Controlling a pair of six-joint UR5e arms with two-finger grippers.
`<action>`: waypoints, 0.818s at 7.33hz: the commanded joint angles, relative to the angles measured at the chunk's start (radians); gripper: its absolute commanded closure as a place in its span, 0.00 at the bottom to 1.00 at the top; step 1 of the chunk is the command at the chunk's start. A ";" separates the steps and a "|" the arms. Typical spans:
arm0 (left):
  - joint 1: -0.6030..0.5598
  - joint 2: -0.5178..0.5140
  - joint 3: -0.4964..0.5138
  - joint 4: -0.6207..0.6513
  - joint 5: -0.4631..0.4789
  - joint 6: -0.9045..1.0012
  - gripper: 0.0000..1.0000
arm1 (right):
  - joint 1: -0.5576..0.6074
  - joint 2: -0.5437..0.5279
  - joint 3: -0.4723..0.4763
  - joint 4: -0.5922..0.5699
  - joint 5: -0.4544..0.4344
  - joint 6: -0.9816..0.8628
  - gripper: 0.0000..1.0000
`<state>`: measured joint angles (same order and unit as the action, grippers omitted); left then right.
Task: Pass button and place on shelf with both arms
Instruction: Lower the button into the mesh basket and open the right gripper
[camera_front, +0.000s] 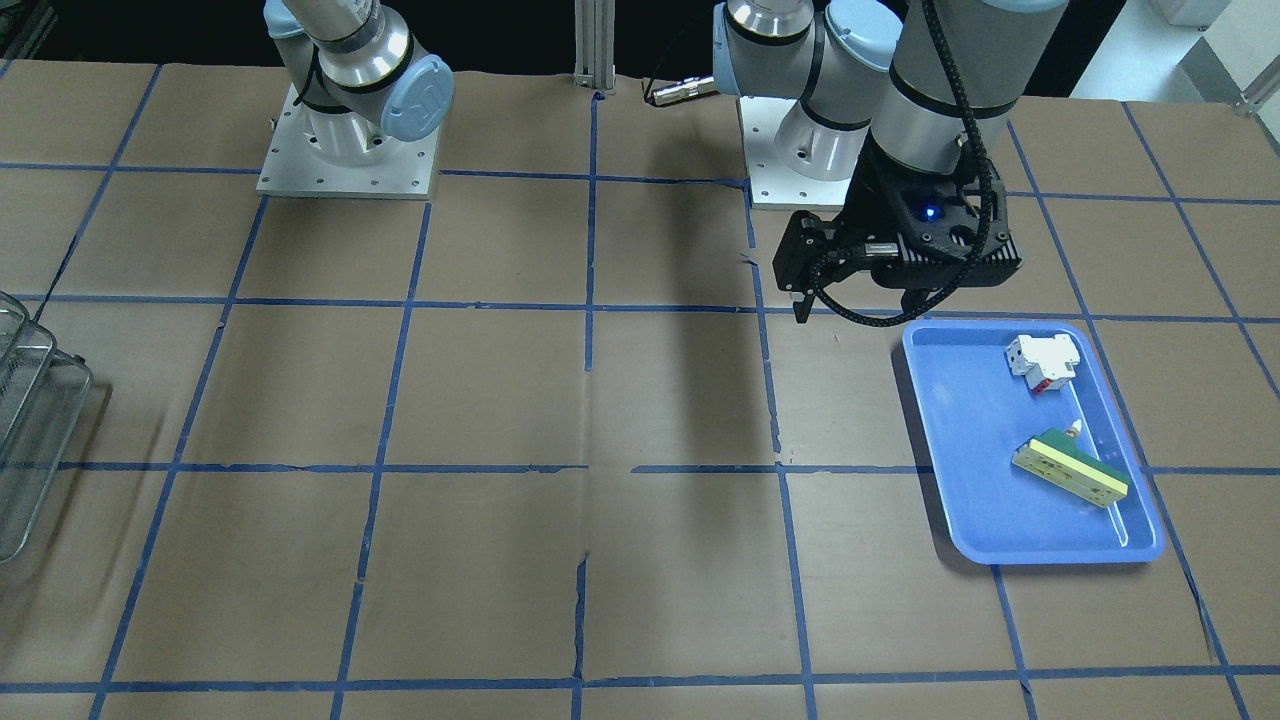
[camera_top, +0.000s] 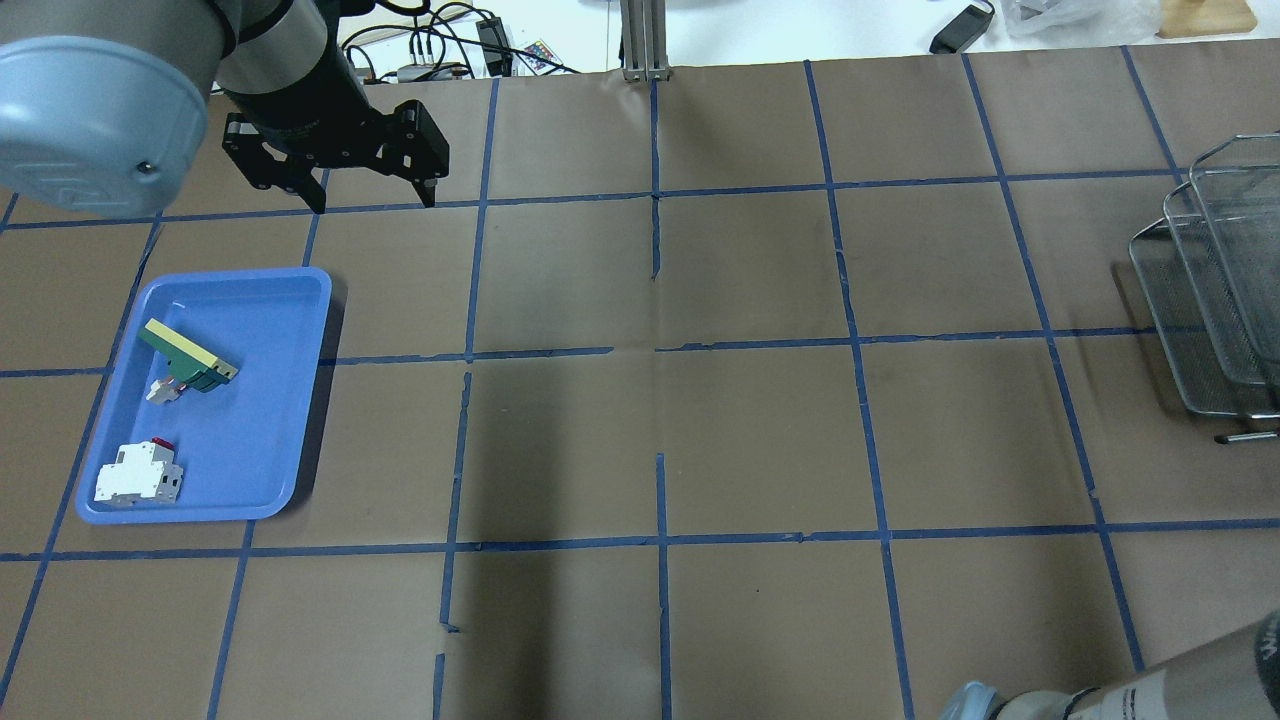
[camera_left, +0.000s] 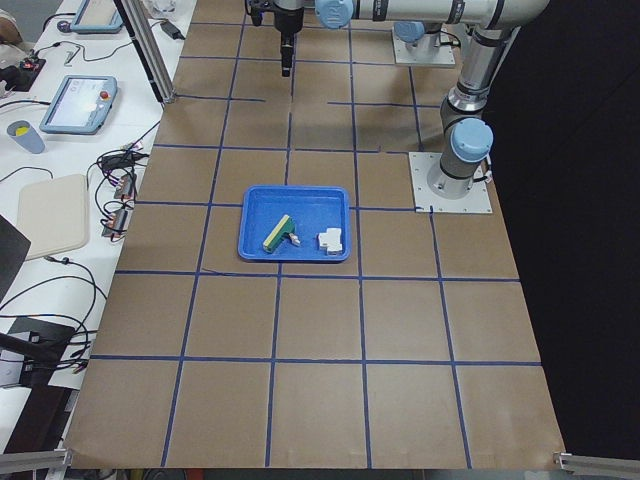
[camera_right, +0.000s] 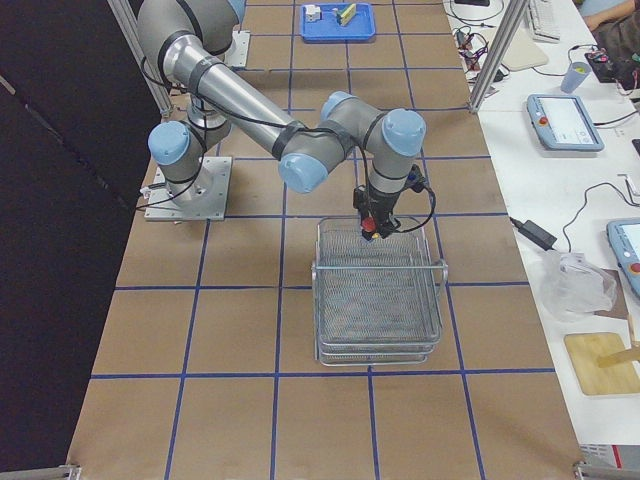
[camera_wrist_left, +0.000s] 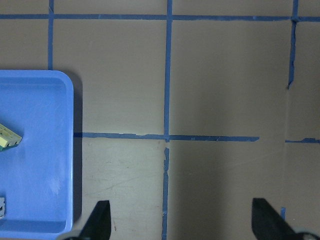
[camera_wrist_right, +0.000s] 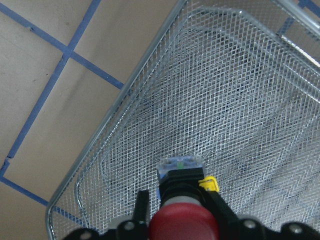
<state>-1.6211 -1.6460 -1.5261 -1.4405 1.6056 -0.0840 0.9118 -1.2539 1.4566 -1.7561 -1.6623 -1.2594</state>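
My right gripper (camera_wrist_right: 179, 202) is opening to let go of the button (camera_wrist_right: 181, 172). The red cap is nearest the camera and the blue-green block points down. In the exterior right view the right gripper (camera_right: 370, 226) has the button (camera_right: 368, 230) just above the near-robot end of the silver wire-mesh shelf (camera_right: 380, 290). The mesh (camera_wrist_right: 240, 115) lies directly below the button. The shelf also shows at the table's edge (camera_top: 1215, 300) (camera_front: 30, 420). My left gripper (camera_top: 370, 195) is open and empty, hovering beyond the blue tray; its fingertips (camera_wrist_left: 100, 220) show over bare table.
The blue tray (camera_top: 300, 400) (camera_front: 960, 500) holds a white-and-red block (camera_top: 138, 475) (camera_front: 1043, 360) and a green-and-cream flat bar (camera_top: 185, 355) (camera_front: 1070, 468). Brown paper with blue tape lines covers the table (camera_top: 760, 420). Cables and devices lie off the table's far side.
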 joint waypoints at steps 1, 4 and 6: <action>0.001 0.000 0.000 0.000 0.000 0.007 0.00 | -0.001 -0.001 0.001 0.003 0.006 0.005 0.09; 0.000 0.005 0.000 0.003 0.000 0.004 0.00 | 0.018 -0.089 0.002 0.056 0.013 0.119 0.00; 0.000 0.005 0.000 0.003 0.000 0.003 0.00 | 0.111 -0.201 0.008 0.240 0.056 0.402 0.00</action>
<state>-1.6214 -1.6417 -1.5263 -1.4373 1.6061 -0.0807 0.9644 -1.3880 1.4605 -1.6182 -1.6242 -1.0236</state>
